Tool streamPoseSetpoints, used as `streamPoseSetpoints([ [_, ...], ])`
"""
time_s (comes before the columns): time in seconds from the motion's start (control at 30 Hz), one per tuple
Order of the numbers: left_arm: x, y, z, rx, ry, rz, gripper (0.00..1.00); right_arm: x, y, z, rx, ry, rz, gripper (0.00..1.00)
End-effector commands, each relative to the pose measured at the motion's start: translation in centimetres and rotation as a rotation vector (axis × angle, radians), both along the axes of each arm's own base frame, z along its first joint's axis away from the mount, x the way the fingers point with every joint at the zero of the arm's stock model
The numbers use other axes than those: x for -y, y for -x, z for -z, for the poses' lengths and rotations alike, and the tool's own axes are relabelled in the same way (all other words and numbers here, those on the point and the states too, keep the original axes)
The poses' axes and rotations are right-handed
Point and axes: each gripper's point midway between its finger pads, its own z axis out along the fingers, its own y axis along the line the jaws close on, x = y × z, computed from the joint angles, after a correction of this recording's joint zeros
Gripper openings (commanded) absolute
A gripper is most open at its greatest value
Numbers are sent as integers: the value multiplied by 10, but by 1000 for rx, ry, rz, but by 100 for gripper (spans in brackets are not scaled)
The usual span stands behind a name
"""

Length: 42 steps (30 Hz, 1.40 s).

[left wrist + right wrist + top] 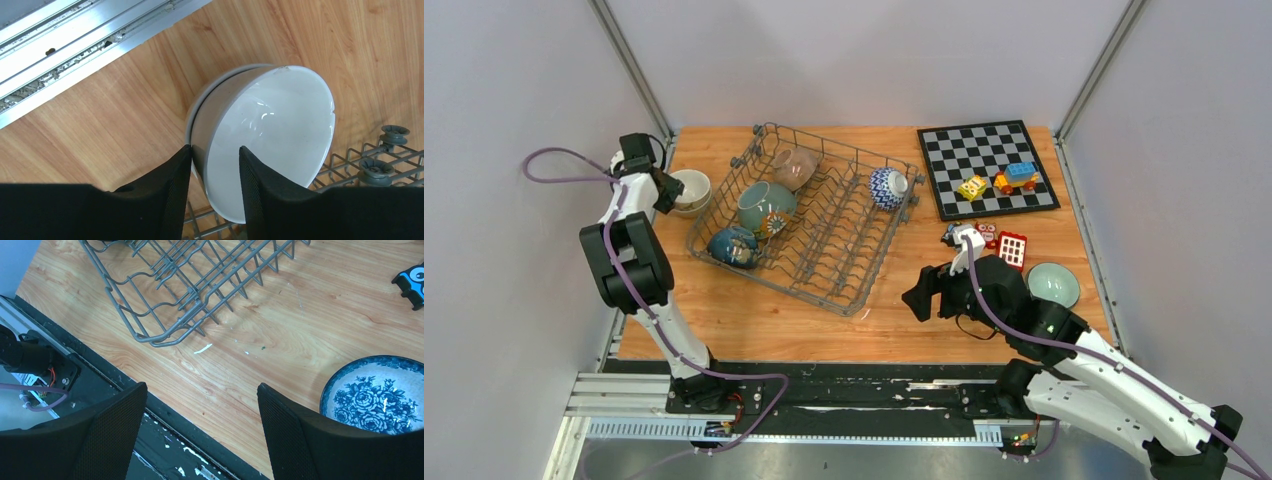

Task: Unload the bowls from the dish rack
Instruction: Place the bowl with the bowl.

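My left hand [215,151] blocks the near part of the white bowl [270,130]. Its fingers stand apart, one either side of the rim, with a gap on the inner side. My right hand [201,386], spread wide and empty, cuts off a blue floral bowl [372,395]. Left of the chessboard [989,168], the grey wire dish rack [844,270] sits askew on the bench [754,325], holding a teal bowl [766,205] among others. The white bowl is just beside its left end.

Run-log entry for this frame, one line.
left tool open astride rim of white ceramic bowl on wooden table | right tool open, empty | grey wire dish rack holds four bowls
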Motion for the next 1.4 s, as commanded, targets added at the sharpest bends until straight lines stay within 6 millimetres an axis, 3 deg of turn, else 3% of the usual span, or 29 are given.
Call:
streamPoseSetpoints([
  [0.0,-6,-10,-29,56,-34,12,43,6,0,9,-23,15,23,84],
  [0.23,-13,-2,-41,26,-85,11,43,6,1,9,-22,13,23,84],
  [0.47,-12,2,-26,-13,-77,22,41,8,2,11,-23,10,25,84],
  [0.53,-11,4,-21,-23,-72,25,38,8,2,11,-22,10,26,84],
  [0.67,-9,2,-20,0,-65,24,22,8,2,12,-26,13,24,84],
  [0.9,-7,-4,-29,32,-61,42,0,5,1,11,-32,13,20,84],
  [1.37,6,-20,-70,200,0,50,0,3,2,12,-35,7,17,84],
])
